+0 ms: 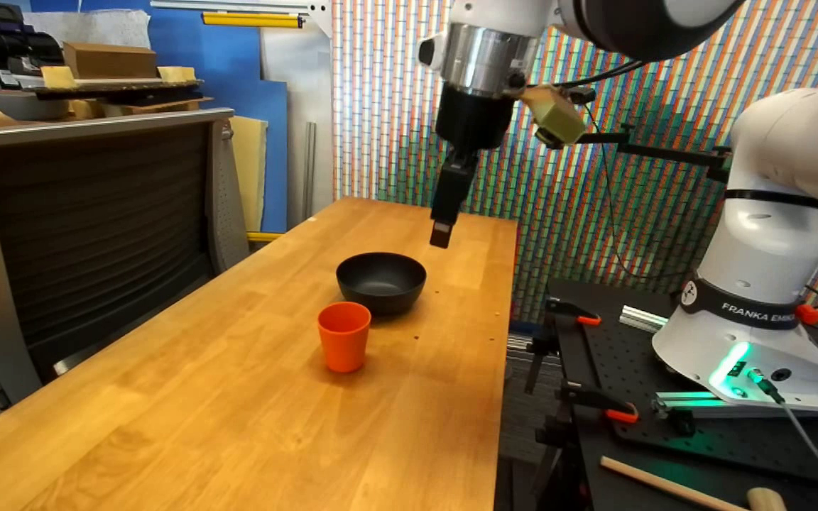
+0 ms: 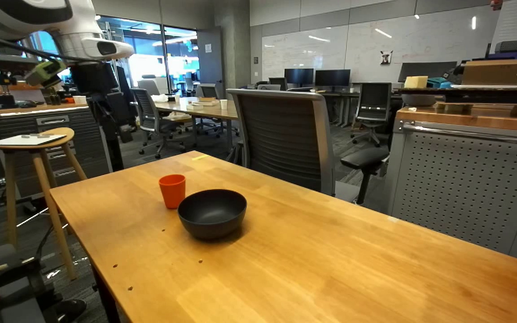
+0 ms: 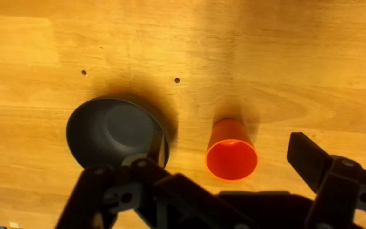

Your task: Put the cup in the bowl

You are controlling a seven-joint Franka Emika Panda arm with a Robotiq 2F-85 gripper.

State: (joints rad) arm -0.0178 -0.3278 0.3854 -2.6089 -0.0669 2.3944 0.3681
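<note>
The orange-red cup stands upright on the wooden table beside the black bowl, close to it. Both also show in an exterior view, the cup and the bowl. In the wrist view the cup and the bowl are apart, with a strip of table between them. My gripper hangs in the air above the table. In the wrist view my gripper is open and empty. Its fingers lie to either side of the cup, one overlapping the bowl's edge in the picture.
The wooden table carries cup and bowl. An office chair stands against its long side. The robot base sits on a black bench with clamps. A wooden stool stands beyond the table's end. A perforated grey cabinet stands nearby.
</note>
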